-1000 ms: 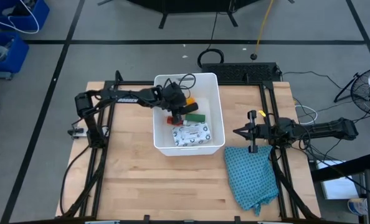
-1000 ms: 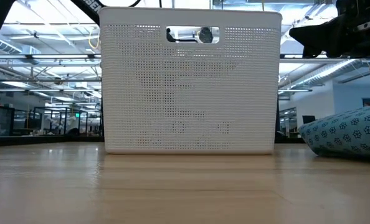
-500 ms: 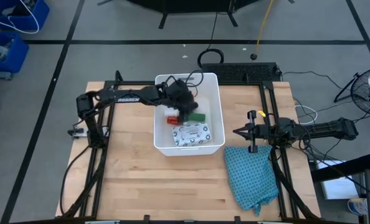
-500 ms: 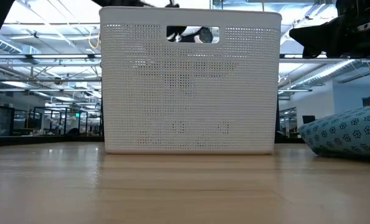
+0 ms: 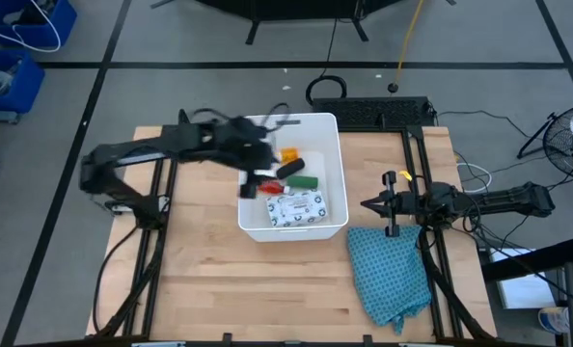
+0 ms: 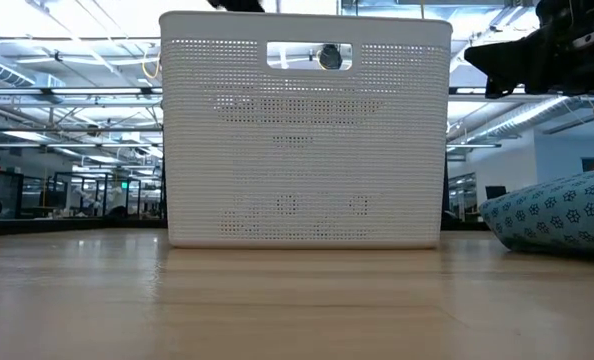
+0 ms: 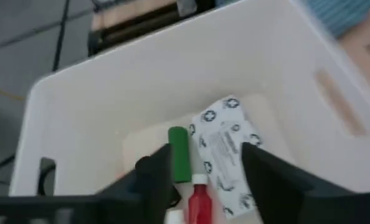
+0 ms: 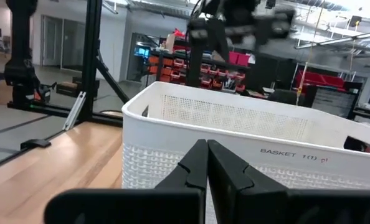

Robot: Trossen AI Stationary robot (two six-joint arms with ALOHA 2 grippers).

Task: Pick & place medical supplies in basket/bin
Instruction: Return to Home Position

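Counter (image 5: 209,280): white bin (image 5: 341,183) sits mid-width, toward the far edge. Teal cloth (image 5: 393,275) lies at the near right corner, just beside the bin. Left gripper (image 5: 253,169) hangs over the bin's left rim, fingers wide apart, nothing between them. Right gripper (image 5: 368,204) is near the right edge over the cloth's far end, fingers pressed together, empty. In the bin: white packet (image 5: 296,207) by the near wall, green oblong (image 5: 304,180) just behind it, then black oblong (image 5: 291,168), red tube (image 5: 265,186), orange vial (image 5: 288,154).

You have one each: white plastic tub (image 5: 291,232), teal patterned cloth (image 5: 391,272), printed white flat packet (image 5: 296,207), green oblong (image 5: 304,180), red tube (image 7: 199,198), orange vial (image 5: 288,154).
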